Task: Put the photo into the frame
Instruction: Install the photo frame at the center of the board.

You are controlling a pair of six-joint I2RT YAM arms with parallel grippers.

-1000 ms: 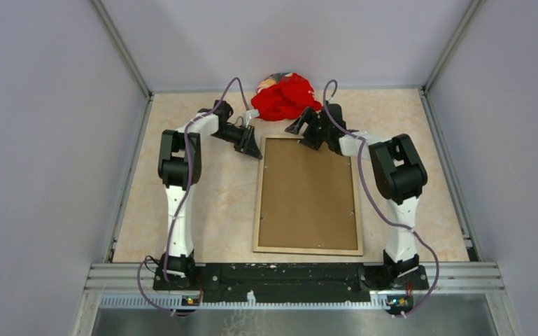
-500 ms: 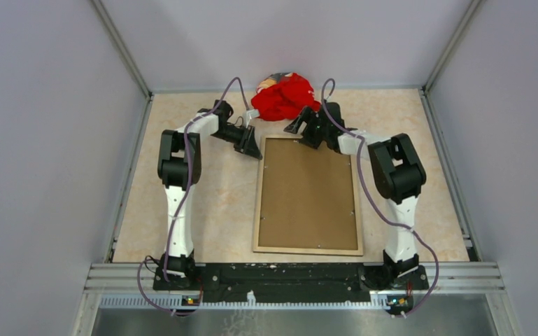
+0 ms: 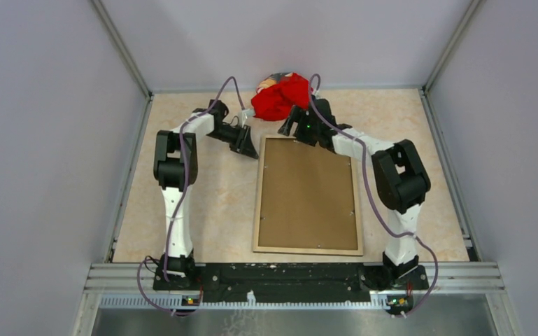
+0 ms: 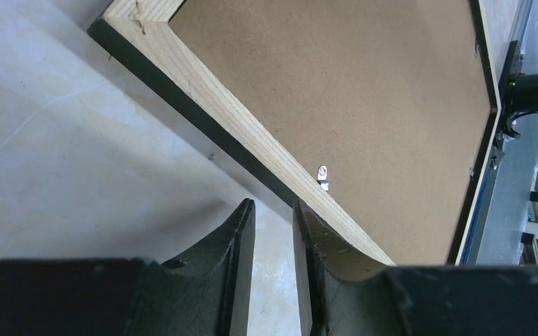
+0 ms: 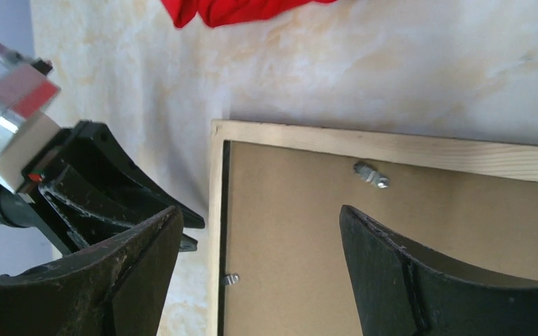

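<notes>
1. On the beige marble-patterned tabletop (image 3: 217, 210), the large thin rectangular picture frame (image 5: 392, 148) lies flat and face down. Its pale wooden back is up and its black edge shows along the outside.
2. Inside the frame sits a plain brown hardboard backing sheet (image 3: 308, 192), which fills the opening. Small metal turn clips (image 4: 322, 173) show along the frame's inner edge.
3. No view shows the landscape photo. It may lie under the backing sheet or somewhere out of sight, and I cannot tell which.
4. Just outside the frame's far-left corner, the left gripper (image 4: 273, 210) is low over the table. Its fingers stand a narrow slit apart with nothing between them.
5. Over the frame's far edge, the right gripper (image 5: 259, 210) hovers with its fingers spread wide and holds nothing.
6. Beyond the frame's far edge lies a crumpled red cloth (image 3: 280, 98), apart from the frame.
7. My judgement is that the task is either early or nearly finished.
   - If the photo is not yet inside, the clips must be turned, the backing lifted out, the print laid in and the backing put back.
   - If the photo is already under the backing, only securing the clips remains.
</notes>
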